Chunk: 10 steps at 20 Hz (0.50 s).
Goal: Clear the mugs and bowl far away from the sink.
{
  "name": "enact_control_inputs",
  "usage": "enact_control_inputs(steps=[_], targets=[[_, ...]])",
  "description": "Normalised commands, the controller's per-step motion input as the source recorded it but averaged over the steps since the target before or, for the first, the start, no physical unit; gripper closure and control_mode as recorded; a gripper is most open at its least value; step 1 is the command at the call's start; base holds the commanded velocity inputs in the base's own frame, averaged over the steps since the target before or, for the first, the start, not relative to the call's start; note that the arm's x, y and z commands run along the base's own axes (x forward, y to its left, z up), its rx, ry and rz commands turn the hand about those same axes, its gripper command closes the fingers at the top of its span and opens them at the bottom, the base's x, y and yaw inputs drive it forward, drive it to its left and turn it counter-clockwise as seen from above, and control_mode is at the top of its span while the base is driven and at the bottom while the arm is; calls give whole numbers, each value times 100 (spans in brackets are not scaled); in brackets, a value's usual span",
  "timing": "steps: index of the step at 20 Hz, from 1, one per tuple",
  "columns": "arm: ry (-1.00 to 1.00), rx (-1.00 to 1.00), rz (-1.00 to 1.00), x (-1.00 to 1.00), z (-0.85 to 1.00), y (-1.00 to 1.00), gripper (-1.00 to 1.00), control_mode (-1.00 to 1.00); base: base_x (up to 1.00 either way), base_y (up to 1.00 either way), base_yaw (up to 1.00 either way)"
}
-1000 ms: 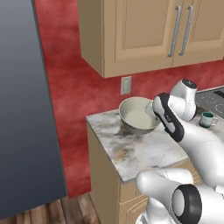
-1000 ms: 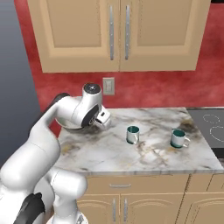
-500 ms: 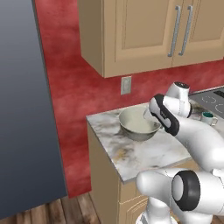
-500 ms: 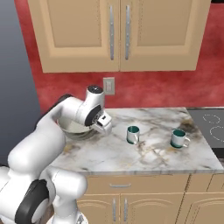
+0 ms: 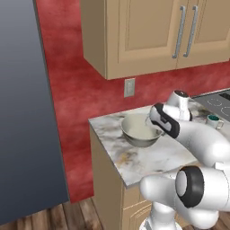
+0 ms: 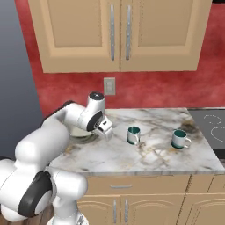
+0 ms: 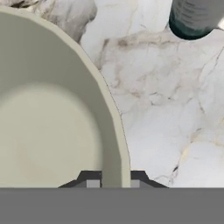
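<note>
The pale cream-green bowl [image 5: 138, 130] sits low on the marble counter [image 5: 148, 159] near its left end, and my gripper [image 5: 154, 129] is shut on its right rim. In the hand view the bowl [image 7: 48, 113] spreads over the left half, and its rim runs down between the two fingertips of my gripper [image 7: 112, 180]. My arm hides most of the bowl [image 6: 81, 133] in the right base view. Two white mugs with teal insides stand to the right, one [image 6: 133, 135] mid-counter and one [image 6: 179, 139] by the stove. The nearer mug [image 7: 192, 16] shows at the hand view's top.
A dark cooktop [image 6: 211, 127] lies at the counter's right end. Wall cabinets [image 6: 118, 35] hang above, with an outlet [image 6: 109, 86] on the red wall. A tall grey panel [image 5: 27, 112] stands left of the counter.
The gripper has come down with the bowl in it, from above the counter to the counter's surface. The mugs have stayed put.
</note>
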Motion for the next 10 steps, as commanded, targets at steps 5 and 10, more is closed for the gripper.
enact_control_inputs(steps=[5, 10], targets=[[2, 0, -8, 52, -17, 1, 100, -100, 0, 0, 0], [3, 0, -2, 39, -28, 2, 100, -100, 0, 0, 0]])
